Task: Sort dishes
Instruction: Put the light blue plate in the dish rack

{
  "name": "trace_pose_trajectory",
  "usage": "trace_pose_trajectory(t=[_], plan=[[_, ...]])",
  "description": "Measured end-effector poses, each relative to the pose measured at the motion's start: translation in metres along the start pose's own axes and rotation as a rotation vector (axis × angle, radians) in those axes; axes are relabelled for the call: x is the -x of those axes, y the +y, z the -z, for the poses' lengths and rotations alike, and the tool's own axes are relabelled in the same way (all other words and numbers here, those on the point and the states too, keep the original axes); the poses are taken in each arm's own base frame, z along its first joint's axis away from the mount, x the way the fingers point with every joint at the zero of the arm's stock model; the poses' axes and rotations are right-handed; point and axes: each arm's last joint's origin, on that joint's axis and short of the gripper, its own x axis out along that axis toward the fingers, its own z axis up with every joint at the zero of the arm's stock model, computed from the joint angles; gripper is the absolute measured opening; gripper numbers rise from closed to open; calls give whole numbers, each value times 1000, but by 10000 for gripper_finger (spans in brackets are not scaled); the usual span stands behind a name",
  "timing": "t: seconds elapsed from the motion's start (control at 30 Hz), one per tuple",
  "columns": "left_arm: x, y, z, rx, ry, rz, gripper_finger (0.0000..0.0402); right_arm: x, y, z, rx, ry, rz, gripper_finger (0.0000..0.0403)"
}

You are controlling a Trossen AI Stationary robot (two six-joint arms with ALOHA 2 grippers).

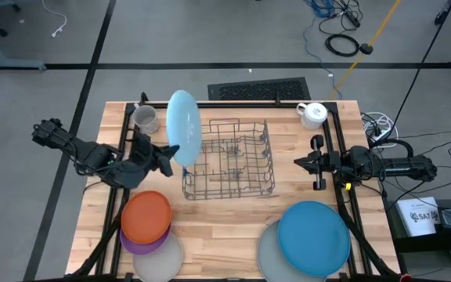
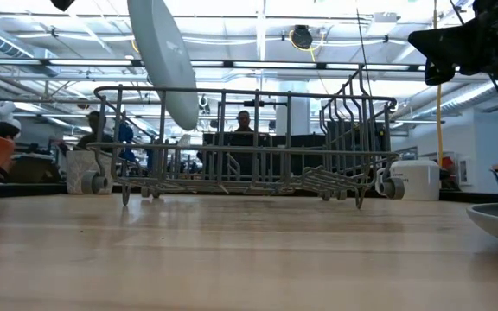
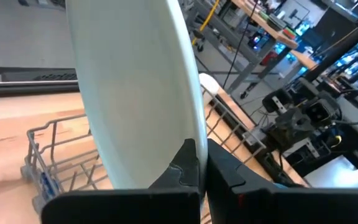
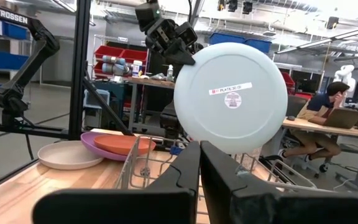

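Note:
My left gripper (image 1: 175, 154) is shut on a light blue plate (image 1: 183, 124), which stands on edge above the left end of the wire dish rack (image 1: 232, 160). In the low view the plate (image 2: 164, 60) leans, and its lower rim dips below the rack's top rail (image 2: 249, 90). Whether it touches the wires, I cannot tell. At the near left, an orange plate (image 1: 146, 217) lies on a purple one (image 1: 138, 244) and a whitish one (image 1: 161, 260). A darker blue plate (image 1: 313, 237) lies on a grey one (image 1: 266, 254) at the near right. My right gripper (image 1: 297, 162) waits shut at the table's right. My left gripper pinches the light blue plate's rim (image 3: 194, 134) between its two fingers, one finger on each face. The fingers (image 4: 180, 51) come from the table's left and near side, at the plate's upper near rim. The plate is lifted, on edge and tilted, its underside facing right.
A grey mug (image 1: 146, 119) stands at the far left beside the rack, a white mug (image 1: 313, 114) at the far right. Bare wood lies between the two plate stacks along the near edge. People sit at desks in the room beyond.

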Motion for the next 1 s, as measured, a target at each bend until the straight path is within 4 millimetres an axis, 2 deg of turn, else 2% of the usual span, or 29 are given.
trace_pose_trajectory(t=[0.6,0.83,1.0], plan=[[-4,-14,1,-36,3,80,0,0,0,0,26,1,1,9],[-16,-22,8,-57,19,90,0,0,0,0,24,1,1,9],[-32,-31,14,-44,36,105,0,0,0,0,23,0,0,9]])
